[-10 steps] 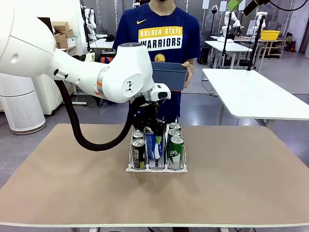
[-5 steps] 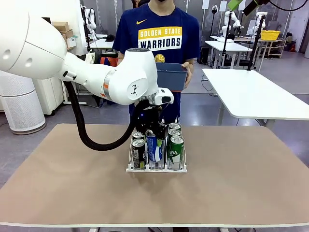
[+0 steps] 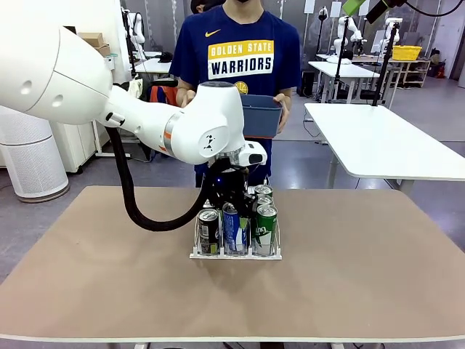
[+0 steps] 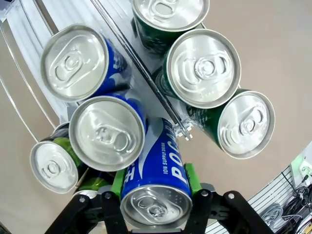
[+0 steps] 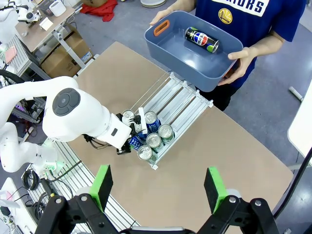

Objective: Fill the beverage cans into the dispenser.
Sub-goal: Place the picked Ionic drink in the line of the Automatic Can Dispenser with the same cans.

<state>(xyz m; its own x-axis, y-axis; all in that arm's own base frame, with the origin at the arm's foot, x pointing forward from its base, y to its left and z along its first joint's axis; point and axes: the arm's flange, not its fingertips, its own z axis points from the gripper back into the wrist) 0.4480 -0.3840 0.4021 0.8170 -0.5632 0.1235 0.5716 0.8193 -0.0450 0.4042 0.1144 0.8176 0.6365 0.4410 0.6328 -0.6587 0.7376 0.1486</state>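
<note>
Clamping left fingers (image 4: pixel 191 176) on a blue can (image 4: pixel 156 165) at the dispenser (image 3: pixel 236 255).
Holding it at the middle lane's near end, between a dark can (image 3: pixel 208 231) and a green can (image 3: pixel 265 229); holding right fingers (image 5: pixel 103 185) wide apart high above the tabletop (image 3: pixel 363 276), gripping nothing.

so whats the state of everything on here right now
left tool: shut on the blue can
blue can: upright, front of the middle lane
dispenser: partly filled, cans bunched at the robot's end
other cans: upright in the lanes
right tool: open, empty
bin: held up in the person's hands
can in the bin: lying on its side
</note>
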